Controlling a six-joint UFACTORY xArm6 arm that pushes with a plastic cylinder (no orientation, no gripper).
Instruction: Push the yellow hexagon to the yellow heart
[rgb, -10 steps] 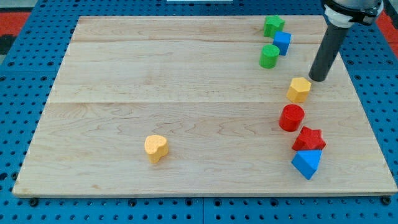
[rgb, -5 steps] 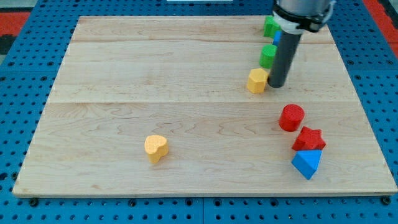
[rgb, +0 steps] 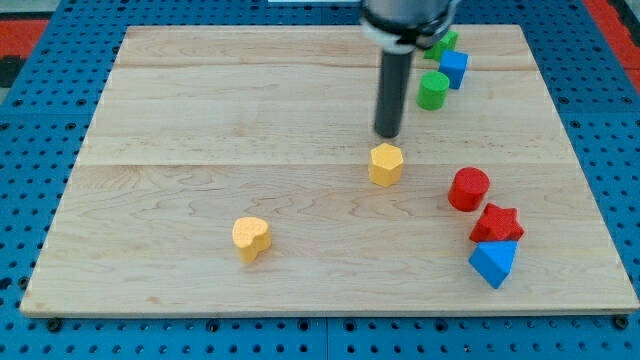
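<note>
The yellow hexagon (rgb: 386, 164) sits near the middle of the wooden board, a little right of centre. The yellow heart (rgb: 250, 238) lies toward the view's bottom left of it, well apart. My tip (rgb: 387, 134) stands just above the hexagon in the view, on its upper side, a small gap from it. The dark rod rises from there to the view's top.
A green cylinder (rgb: 433, 90), a blue block (rgb: 455, 68) and a green block (rgb: 443, 43) cluster at the view's top right. A red cylinder (rgb: 468, 189), a red star (rgb: 497, 224) and a blue block (rgb: 493, 262) line the right side. The board (rgb: 200, 110) rests on a blue pegboard.
The yellow hexagon has slid left and down the view, from the right side toward the centre. My tip moved left with it, from its right side to just above it.
</note>
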